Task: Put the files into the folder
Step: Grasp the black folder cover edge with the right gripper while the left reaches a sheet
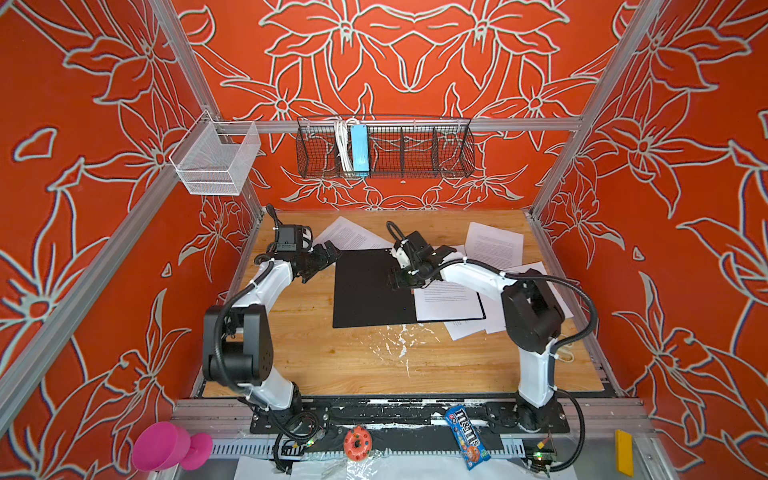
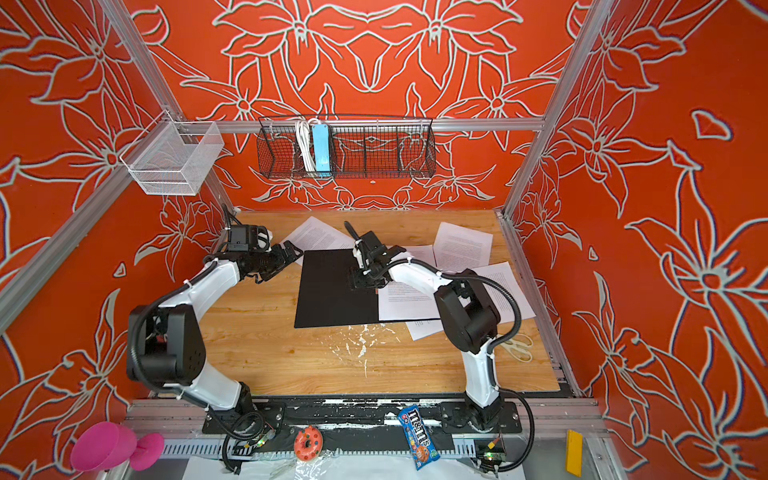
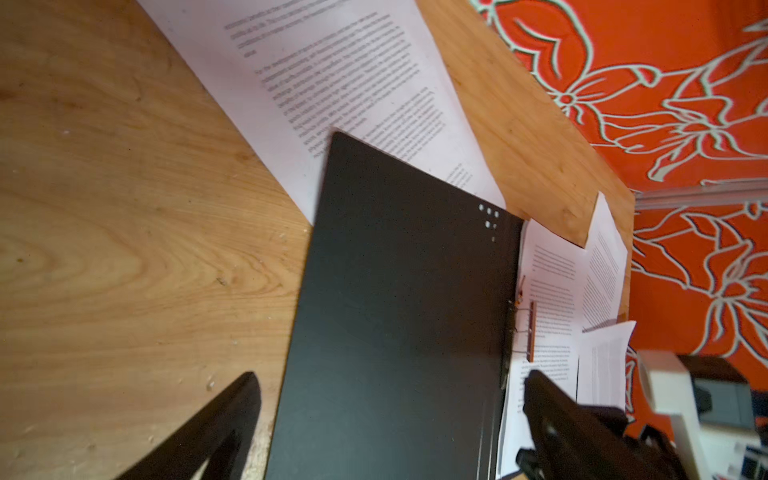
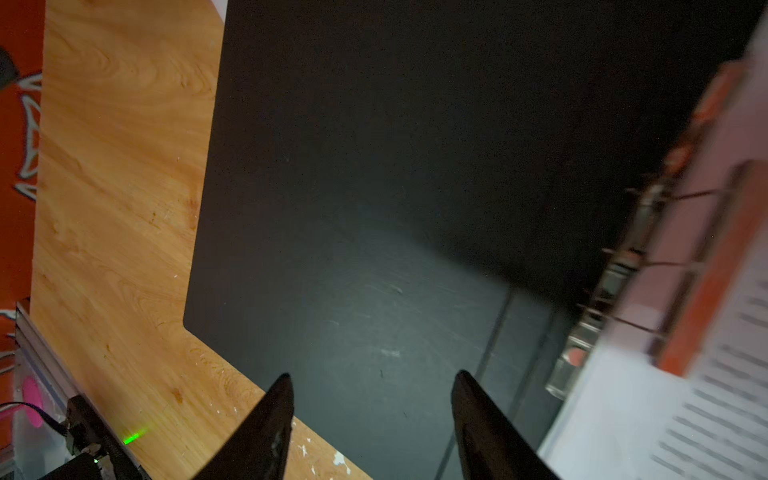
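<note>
The folder [image 1: 370,291] lies open on the table [image 1: 311,357], with loose files [image 1: 494,245] beside it. The right gripper [image 4: 372,376] and the left gripper [image 3: 392,374] are both released and empty. The right one should probably pinch a sheet's edge, low and gently.

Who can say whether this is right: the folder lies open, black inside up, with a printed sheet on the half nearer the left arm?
Not quite. The printed sheet lies on the half nearer the right arm, as both top views show. The folder does lie open, black inside up.
</note>
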`<state>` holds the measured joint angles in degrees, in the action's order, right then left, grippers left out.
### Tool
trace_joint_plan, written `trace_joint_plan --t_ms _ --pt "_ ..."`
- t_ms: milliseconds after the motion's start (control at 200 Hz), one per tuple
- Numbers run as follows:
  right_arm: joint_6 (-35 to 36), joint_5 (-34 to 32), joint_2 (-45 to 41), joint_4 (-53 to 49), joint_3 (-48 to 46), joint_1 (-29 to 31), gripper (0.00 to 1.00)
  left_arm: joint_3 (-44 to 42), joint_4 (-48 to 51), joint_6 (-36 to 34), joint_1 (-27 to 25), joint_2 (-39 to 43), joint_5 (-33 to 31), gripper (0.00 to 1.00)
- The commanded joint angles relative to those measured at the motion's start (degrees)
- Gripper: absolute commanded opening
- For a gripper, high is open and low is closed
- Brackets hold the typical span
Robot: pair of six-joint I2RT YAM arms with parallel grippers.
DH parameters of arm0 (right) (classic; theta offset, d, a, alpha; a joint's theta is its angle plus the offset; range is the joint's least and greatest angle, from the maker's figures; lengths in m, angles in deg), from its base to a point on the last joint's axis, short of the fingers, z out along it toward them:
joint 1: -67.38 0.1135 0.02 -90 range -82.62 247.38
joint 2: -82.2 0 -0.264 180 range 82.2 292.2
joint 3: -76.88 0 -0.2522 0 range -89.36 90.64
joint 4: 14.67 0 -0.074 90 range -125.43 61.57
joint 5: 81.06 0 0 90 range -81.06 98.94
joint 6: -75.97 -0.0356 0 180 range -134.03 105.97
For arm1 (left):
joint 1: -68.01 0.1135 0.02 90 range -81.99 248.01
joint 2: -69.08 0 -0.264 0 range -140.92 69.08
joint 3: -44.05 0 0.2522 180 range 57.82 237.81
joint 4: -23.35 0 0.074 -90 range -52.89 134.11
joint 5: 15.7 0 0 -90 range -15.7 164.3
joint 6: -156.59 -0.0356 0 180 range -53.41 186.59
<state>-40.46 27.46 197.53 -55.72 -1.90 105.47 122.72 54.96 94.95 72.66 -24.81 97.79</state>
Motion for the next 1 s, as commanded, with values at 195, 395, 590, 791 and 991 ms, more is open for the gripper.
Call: trace_joint_plan --t_ms 195,395,590,791,991 --pt "-1.17 -0.69 3.85 -0.32 2.31 1.2 0.63 10.02 1.05 4.28 2.48 -15.6 1.31 0.93" --pt "-1.29 -0.25 3.75 0.28 0.35 1.2 0.63 14.16 -0.79 6.82 2.85 -22.74 1.05 0.88" --pt "-1.78 -0.42 4.02 1.51 -1.26 1.2 0.63 16.48 -2.87 10.32 3.08 -28.15 1.43 0.85" --pt "-2.1 -0.1 4.71 2.63 -2.27 1.2 0.63 16.08 -9.01 16.31 3.02 -30.64 3.86 0.84" --pt "-3.18 2.01 5.63 4.66 -2.77 1.2 0.63 13.41 -19.79 22.03 2.99 -31.59 8.39 0.84"
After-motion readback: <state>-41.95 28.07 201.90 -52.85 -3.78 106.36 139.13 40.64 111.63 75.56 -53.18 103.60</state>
